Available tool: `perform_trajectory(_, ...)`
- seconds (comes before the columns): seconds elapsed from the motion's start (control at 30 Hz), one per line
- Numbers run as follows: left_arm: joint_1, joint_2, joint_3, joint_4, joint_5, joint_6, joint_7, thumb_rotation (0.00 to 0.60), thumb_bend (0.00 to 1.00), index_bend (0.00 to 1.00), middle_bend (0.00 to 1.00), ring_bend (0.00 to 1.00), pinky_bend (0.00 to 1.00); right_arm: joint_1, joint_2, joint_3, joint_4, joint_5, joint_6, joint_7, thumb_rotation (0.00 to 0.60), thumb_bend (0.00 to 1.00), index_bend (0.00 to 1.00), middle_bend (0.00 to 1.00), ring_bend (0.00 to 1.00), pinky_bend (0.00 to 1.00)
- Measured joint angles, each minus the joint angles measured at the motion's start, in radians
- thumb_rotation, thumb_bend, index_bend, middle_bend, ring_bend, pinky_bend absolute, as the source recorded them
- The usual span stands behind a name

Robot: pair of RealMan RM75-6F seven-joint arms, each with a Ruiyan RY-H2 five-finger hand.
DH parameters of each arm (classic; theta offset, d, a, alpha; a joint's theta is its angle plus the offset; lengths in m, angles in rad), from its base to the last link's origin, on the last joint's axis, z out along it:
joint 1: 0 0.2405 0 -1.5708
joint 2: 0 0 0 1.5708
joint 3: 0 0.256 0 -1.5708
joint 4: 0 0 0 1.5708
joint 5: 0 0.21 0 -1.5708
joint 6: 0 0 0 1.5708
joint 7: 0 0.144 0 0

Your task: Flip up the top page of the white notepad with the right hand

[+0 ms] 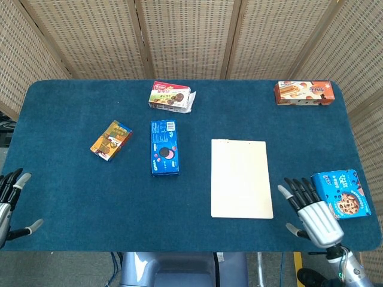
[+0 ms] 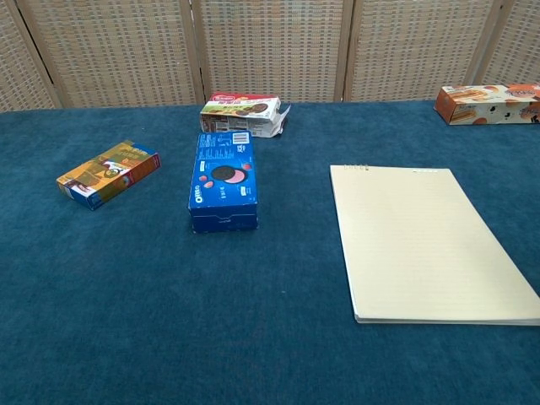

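The right hand (image 1: pixel 312 212) hovers over the near right part of the table, fingers spread and pointing away from the robot, holding nothing. The white notepad (image 1: pixel 241 178) lies flat just to the left of the fingertips, apart from them; its near right corner is the closest part. Its binding edge faces away from the robot, so the free edge of the top page is the near one. The hand appears placed beside that corner to reach the free edge; judged from this posture, the flip has not yet begun. All pages lie closed and flat in the chest view (image 2: pixel 426 243).

A blue cookie box (image 1: pixel 341 194) lies just right of the right hand's fingers, close enough to be disturbed by a sideways motion.

The left hand (image 1: pixel 11 200) sits at the near left table edge, fingers spread, empty, well apart from all items.

Beyond the fingers, farther up the table: an Oreo box (image 1: pixel 164 147), an orange snack box (image 1: pixel 111 140), a red-and-green biscuit box (image 1: pixel 170 97) with an open flap, and a brown wafer box (image 1: pixel 303 93) at the far right corner.

The table (image 1: pixel 72 191) is covered in dark blue felt-like cloth. Woven wicker screens (image 1: pixel 185 36) enclose the area behind it.
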Motion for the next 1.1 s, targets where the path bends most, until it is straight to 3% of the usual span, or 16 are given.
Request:
perform_trajectory(0.27, -0.005, -0.003, -0.006, -0.006, -0.023, -0.013, 0.013, 0.6, 0.0, 0.0, 0.0, 0.0, 0.0, 0.088, -0.084, 0.008, 0.004, 0.022, -0.177, -0.158, 0.6, 0.4, 0.06, 0.0, 0.0, 0.0)
perform_trajectory(0.63, -0.006, -0.005, -0.007, -0.006, -0.029, -0.017, 0.018, 0.6, 0.0, 0.0, 0.0, 0.0, 0.0, 0.144, -0.198, 0.004, 0.031, 0.09, -0.308, -0.304, 0.6, 0.4, 0.06, 0.0, 0.0, 0.0)
perform_trajectory(1.1, -0.011, -0.006, -0.009, -0.01, -0.038, -0.025, 0.025, 0.6, 0.0, 0.0, 0.0, 0.0, 0.0, 0.164, -0.301, -0.005, 0.132, 0.139, -0.322, -0.4, 0.6, 0.41, 0.06, 0.0, 0.0, 0.0)
